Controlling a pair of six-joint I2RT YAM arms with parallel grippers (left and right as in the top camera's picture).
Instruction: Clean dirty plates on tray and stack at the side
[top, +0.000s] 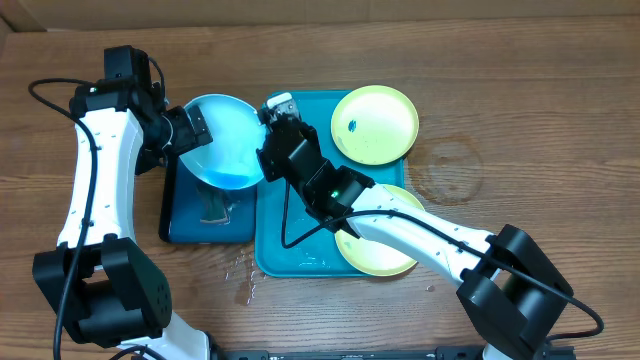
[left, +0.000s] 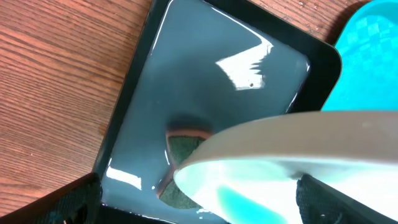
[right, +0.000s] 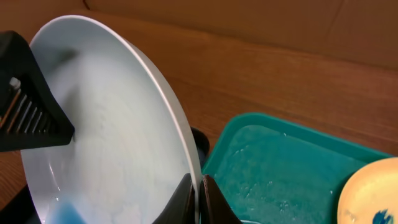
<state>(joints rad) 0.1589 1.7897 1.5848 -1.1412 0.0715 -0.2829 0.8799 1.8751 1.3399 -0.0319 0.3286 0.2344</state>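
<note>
1. The tray (top: 278, 255), bright turquoise with a wet film on its floor, lies on the wooden counter (top: 520, 120).
2. The light blue plate (top: 225, 140) is lifted and tilted just off the tray's left edge, above the dark-blue tray (top: 205, 215) that sits against that edge.
3. A little bright blue liquid (left: 236, 202) has pooled at the plate's low side.
4. The right gripper (right: 199, 193) reaches across the tray's upper left corner. Its jaws are pressed together on the light blue plate's rim, one on each face.
5. A small white label (top: 281, 102) sits on the right gripper; any writing on it is too small to read.
6. The left gripper (top: 197, 128) is at the plate's far side from the tray. Its jaws are spread wide with the plate's edge between them. One of its fingers (left: 68, 202) stands clear of the plate.
7. A dark green sponge (left: 183, 152) lies in the water of the dark-blue tray, under the lifted plate.
8. One yellow-green plate (top: 385, 130) lies flat at the tray's upper right corner, overhanging the rim, with a small blue smear (top: 352, 127) on it.
9. The other yellow-green plate (top: 375, 258) lies at the tray's lower right corner, partly hidden under the right arm.
10. Water drops (top: 240, 275) dot the counter just off the tray's lower left corner.
</note>
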